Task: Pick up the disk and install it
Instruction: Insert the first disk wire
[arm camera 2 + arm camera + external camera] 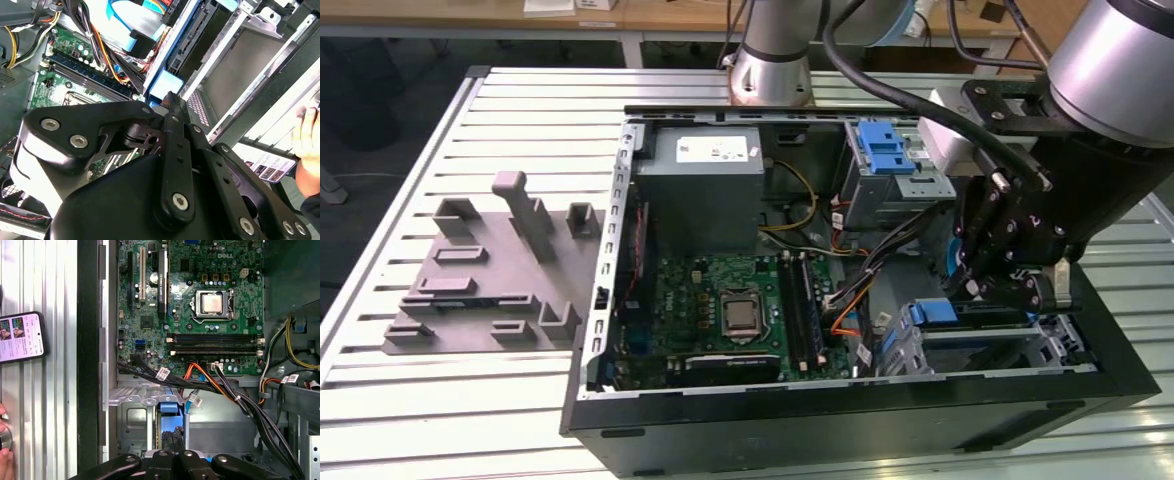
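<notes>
the disk (958, 316) stands on its thin edge inside the drive cage (1051, 348). its long axis runs the length of the cage, from the cage's open mouth down toward its floor. the blue caddy end is at that mouth, at the top of the cage, facing up toward the gripper.

the gripper (1003, 292) hangs straight over the cage, right at the disk's upper edge. so the disk lies directly under the claw, not off to either side of it. in the first wrist view the claw is drawn narrow, about as wide as the disk is thick. it is shut, without the disk between its fingers. i judge that no hold, though the fingertips sit in the slot's shadow.

black and orange cables (220, 390) cross just beside the cage's mouth, near the blue end but apart from it. a ridged blue latch (887, 150) sits on another bay, well apart from the cage, and is not the disk.

by my reading the disk is in the cage but not fully home. its long axis looks parallel with the cage's rails.
</notes>
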`<state>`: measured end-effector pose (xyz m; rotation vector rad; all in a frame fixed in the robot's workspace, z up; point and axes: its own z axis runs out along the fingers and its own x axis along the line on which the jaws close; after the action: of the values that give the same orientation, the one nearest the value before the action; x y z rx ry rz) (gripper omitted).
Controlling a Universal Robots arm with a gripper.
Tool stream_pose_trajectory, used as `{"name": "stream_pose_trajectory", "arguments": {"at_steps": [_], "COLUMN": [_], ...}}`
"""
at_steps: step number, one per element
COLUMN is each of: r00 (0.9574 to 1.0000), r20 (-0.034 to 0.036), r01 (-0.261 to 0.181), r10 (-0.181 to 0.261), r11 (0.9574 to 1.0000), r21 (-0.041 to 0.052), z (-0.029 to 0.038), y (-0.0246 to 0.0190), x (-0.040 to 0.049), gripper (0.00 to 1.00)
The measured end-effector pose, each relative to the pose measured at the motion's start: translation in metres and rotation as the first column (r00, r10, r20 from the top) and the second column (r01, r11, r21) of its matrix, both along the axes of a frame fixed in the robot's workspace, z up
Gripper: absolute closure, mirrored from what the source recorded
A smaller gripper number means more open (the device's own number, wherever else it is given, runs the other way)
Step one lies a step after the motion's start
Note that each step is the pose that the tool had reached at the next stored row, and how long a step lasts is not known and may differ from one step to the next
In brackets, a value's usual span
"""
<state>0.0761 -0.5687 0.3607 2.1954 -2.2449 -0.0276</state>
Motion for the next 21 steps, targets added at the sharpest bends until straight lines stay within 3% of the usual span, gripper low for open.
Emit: {"name": "stream_pose_trajectory", "arguments": {"at_steps": [5,17,21], "r00": [1.0000,1.0000,1.0000], "r20": [-0.0007,-0.0006,0.0065], "r01": [0.000,0.000,0.001], "r10": [0.000,0.000,-0.001], "r11": [1.0000,1.0000,1.0000], "r21": [0.0008,0.0011,0.0012], "z": [-0.0002,0.0000,0.0018], "y": [0.0002,0.0030,0.0048], "x": [0.0043,0.0395,0.0408], "gripper": [0.89,0.89,0.89]}}
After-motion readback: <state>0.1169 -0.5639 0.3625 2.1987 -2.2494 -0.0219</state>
